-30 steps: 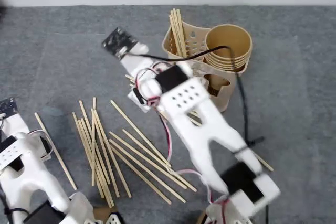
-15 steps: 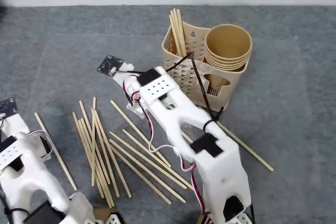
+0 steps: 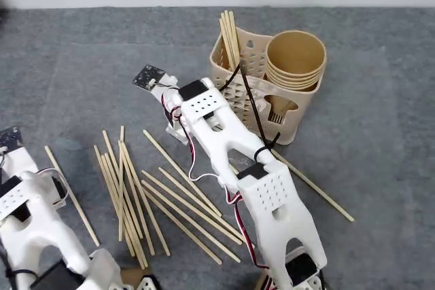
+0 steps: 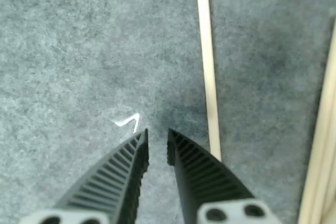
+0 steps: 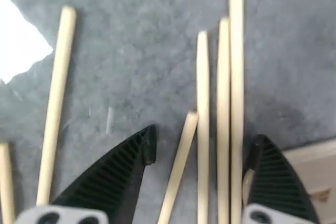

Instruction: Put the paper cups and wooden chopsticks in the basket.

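Basket (image 3: 289, 125): beige, perforated, upright on the grey mat (image 3: 380, 140). All other entries are placed from it.

Paper cups (image 3: 296, 56): tan nested stack, upright inside the basket on its right side, with rims above the basket's edge.

Stowed chopsticks (image 3: 230, 35): a small bundle standing on end in the basket's far left corner, with tips well above the rim.

Loose chopsticks (image 3: 178, 203): a scattered heap flat on the mat, in front of and left of the basket and apart from it. Most lie diagonally and several overlap.

Single chopstick (image 3: 314, 187): flat on the mat in front of the basket toward its right, with one end passing under the right arm (image 3: 272, 202).

Outlying chopstick (image 3: 71, 195): flat on the mat, farthest left of the basket, beside the left arm (image 3: 30, 225).

Right gripper (image 5: 205, 142): low over the mat, just beside the basket's front left corner. The jaws are spread wide and clamp nothing.

Chopstick ends (image 5: 223, 103): four, flat on the mat in the gap between the right gripper's jaws. Whether any of them touches a jaw cannot be told.

Left gripper (image 4: 156, 136): points down at the mat, well left of and in front of the basket. The jaws are nearly together with a narrow gap and nothing between them.

Neighbouring chopstick (image 4: 209, 77): flat on the mat, just beside one jaw of the left gripper.

Cable (image 3: 250, 96): black, draped across the basket's front wall.
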Robot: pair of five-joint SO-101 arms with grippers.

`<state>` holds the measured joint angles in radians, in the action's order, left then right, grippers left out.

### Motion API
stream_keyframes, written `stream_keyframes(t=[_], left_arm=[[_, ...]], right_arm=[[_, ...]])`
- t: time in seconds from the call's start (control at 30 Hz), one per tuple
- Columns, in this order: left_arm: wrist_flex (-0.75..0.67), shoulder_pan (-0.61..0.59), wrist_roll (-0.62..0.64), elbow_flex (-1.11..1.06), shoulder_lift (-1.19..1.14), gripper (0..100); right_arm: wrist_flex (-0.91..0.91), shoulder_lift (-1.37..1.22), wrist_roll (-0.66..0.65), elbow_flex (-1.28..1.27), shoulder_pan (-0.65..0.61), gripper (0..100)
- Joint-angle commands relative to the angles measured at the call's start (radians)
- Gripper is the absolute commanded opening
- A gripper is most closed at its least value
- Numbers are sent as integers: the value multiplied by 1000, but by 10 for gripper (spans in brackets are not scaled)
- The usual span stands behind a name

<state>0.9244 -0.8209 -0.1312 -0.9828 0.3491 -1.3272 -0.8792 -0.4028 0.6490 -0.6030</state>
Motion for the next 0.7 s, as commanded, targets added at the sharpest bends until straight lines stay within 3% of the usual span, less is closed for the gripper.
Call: stream_keyframes(t=[0.0,0.37,0.67], left_arm=[[-17,6,-6,-1,28,69],[-17,6,-6,-1,28,69],[-17,6,-6,-1,28,69]], right_arm=[[-113,-5,-3,21,24,148],[-306,-4,-6,21,-24,8],[-458,88,0,58,-81,8]])
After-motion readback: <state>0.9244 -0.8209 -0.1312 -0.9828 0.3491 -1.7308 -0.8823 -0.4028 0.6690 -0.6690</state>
